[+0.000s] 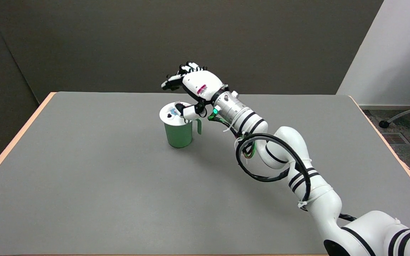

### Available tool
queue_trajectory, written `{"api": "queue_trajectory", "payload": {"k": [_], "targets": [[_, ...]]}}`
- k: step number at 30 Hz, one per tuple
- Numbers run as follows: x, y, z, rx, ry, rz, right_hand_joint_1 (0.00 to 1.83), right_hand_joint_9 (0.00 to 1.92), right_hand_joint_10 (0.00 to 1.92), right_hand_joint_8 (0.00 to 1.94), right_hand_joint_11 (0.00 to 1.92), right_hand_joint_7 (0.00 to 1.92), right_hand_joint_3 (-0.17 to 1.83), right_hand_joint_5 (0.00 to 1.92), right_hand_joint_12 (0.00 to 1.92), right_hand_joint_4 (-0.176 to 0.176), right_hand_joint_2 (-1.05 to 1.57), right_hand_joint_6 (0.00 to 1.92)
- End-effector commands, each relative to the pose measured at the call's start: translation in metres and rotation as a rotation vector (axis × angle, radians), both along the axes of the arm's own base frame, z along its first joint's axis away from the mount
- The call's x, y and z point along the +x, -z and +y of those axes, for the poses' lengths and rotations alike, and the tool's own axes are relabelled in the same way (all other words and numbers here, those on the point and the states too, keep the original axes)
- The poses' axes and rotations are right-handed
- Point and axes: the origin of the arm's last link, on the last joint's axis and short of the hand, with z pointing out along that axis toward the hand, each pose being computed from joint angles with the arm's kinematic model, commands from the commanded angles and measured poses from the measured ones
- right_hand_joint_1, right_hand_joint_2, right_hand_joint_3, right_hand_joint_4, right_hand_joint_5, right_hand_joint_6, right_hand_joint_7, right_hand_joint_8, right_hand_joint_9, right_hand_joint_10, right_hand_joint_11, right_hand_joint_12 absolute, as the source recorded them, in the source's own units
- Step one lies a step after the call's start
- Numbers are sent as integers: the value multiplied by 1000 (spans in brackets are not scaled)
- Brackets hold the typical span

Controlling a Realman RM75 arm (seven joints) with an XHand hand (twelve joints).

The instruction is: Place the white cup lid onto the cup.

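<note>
A flat grey surface with a pale orange wooden edge [84, 199] fills most of the frame. A dark olive-grey wall [119, 42] spans the top. At upper right stands a white wall panel [397, 57]; below it, speckled grey floor [408, 142] with a pale hose [406, 113].

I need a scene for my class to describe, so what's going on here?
A robot's right hand is at a green cup on a grey table. The white lid lies across the cup's top. The thumb rests on the lid while the other fingers are spread above it. Whether the lid is pressed fully home cannot be told.
</note>
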Motion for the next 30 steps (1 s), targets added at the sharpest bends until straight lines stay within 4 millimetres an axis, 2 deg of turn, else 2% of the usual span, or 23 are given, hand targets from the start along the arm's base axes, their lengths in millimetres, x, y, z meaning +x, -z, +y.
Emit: {"api": "queue_trajectory", "payload": {"k": [1,4,7,10,14,15,19,26,30], "targets": [[34,1,6,5,-96,-22,904,233,892,194,-1,625,900,506,1312,26,599,189],[48,-10,8,-30,-136,-25,899,287,805,174,-1,552,825,445,1182,16,590,165],[60,-27,12,-78,-173,-33,892,390,652,173,-1,539,838,425,1058,13,578,163],[64,-42,19,-127,-183,-25,879,547,412,174,-1,540,845,451,860,24,590,168],[65,-65,32,-202,-184,-8,866,622,267,169,-1,554,921,490,1128,36,575,170],[64,-68,35,-211,-183,-6,813,635,263,152,-1,557,953,501,1114,36,578,165],[56,-92,50,-299,-160,-10,864,660,221,167,-1,581,912,559,1164,49,599,177],[47,-130,77,-426,-145,-25,850,670,219,178,11,594,884,605,1180,58,640,192],[42,-142,88,-470,-133,-28,857,679,219,179,34,602,881,625,1185,60,654,195]]}}
